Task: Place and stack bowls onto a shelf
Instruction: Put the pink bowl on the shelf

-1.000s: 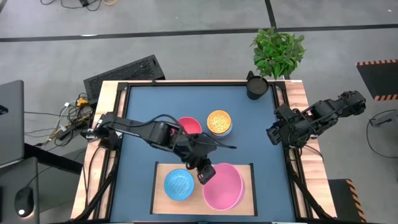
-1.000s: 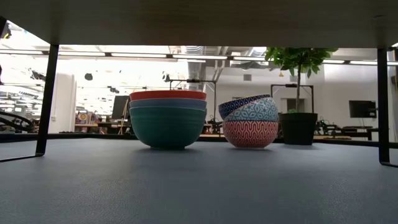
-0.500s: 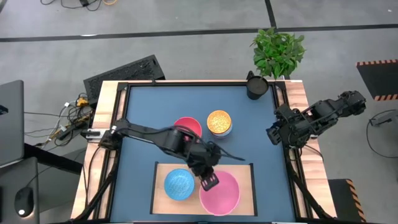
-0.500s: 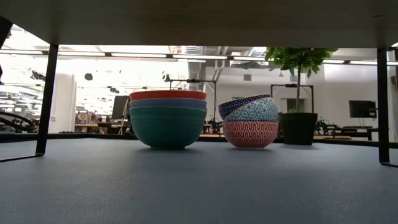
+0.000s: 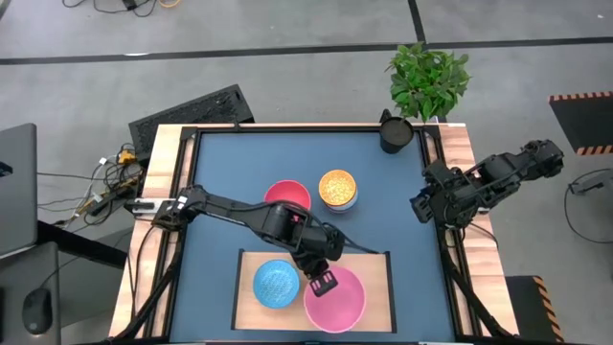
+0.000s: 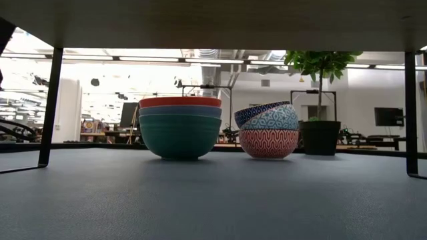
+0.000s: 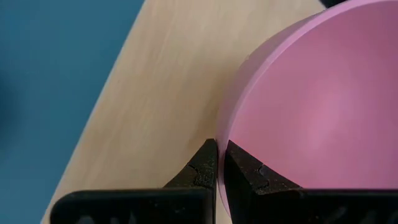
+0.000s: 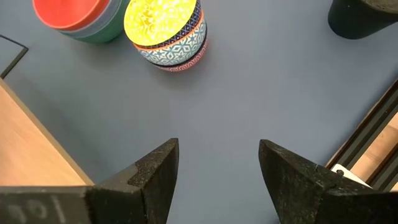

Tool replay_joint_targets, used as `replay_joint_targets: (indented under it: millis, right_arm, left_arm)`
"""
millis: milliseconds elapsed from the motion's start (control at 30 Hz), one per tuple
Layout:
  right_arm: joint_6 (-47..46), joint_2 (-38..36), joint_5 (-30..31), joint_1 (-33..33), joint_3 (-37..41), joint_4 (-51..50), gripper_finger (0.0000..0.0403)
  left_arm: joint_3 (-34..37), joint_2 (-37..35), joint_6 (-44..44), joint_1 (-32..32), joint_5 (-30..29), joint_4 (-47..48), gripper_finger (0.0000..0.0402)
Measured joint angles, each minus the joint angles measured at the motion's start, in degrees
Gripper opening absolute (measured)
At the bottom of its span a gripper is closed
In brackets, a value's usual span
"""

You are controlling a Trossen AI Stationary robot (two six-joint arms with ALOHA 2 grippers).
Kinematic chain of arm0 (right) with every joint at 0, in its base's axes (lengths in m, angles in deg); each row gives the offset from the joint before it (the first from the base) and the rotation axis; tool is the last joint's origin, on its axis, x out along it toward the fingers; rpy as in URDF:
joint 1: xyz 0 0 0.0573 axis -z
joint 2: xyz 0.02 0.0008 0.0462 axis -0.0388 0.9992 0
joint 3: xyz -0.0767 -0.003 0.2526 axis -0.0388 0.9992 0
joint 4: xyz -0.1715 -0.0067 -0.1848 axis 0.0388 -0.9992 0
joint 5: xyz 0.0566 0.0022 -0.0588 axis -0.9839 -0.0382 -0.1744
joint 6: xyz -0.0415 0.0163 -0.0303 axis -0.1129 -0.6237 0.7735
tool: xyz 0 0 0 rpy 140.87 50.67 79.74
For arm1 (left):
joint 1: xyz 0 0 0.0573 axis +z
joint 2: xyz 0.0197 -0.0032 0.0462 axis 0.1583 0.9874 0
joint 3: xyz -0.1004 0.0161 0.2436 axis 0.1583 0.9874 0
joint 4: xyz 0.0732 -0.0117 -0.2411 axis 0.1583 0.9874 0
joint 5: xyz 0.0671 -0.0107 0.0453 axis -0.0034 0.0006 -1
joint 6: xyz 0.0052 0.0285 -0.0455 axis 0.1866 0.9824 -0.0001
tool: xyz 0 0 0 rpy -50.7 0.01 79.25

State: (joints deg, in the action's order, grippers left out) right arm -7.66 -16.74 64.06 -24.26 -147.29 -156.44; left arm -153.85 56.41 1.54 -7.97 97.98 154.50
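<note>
Pink bowl (image 5: 337, 301) sits on the shelf (image 5: 251, 263) at the worktop's (image 5: 220, 163) 6 o'clock edge, and your left gripper (image 5: 322, 283) has its jaws clamped on the rim at the bowl's 11 o'clock. In the left wrist view only part of that bowl shows; the rest runs out of frame. A light-blue patterned bowl (image 5: 275, 284) rests on the shelf at the pink bowl's 9 o'clock. At the worktop's centre you see a red-topped stack (image 5: 287, 195), its lower bowls hidden from above, and a patterned stack (image 5: 337, 188) at its 3 o'clock. Your right gripper (image 8: 217, 165) waits at the worktop's 3 o'clock edge, jaws part open with nothing between them.
</note>
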Motion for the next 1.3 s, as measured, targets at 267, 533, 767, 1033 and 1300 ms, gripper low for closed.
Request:
replay_joint_targets:
  millis: [267,533,767,1033,1300]
  right_arm:
    - [0.0,0.0,0.0,0.0,0.0,0.0,0.0249]
    - [0.3,0.0,0.0,0.0,0.0,0.0,0.0249]
    - [1.7,0.0,0.0,0.0,0.0,0.0,0.0249]
    - [3.0,0.0,0.0,0.0,0.0,0.0,0.0249]
    - [3.0,0.0,0.0,0.0,0.0,0.0,0.0249]
  left_arm:
    - [0.0,0.0,-0.9,0.5,-1.5,0.2,0.0]
    - [0.0,0.0,-0.9,1.8,-1.5,-1.1,0.0001]
    - [0.0,0.0,0.8,1.9,-1.1,-1.2,0.0026]
    - [0.0,0.0,2.5,2.0,0.4,-1.7,0.0049]
    - [0.0,-0.6,1.4,2.0,5.5,-1.3,0.0059]
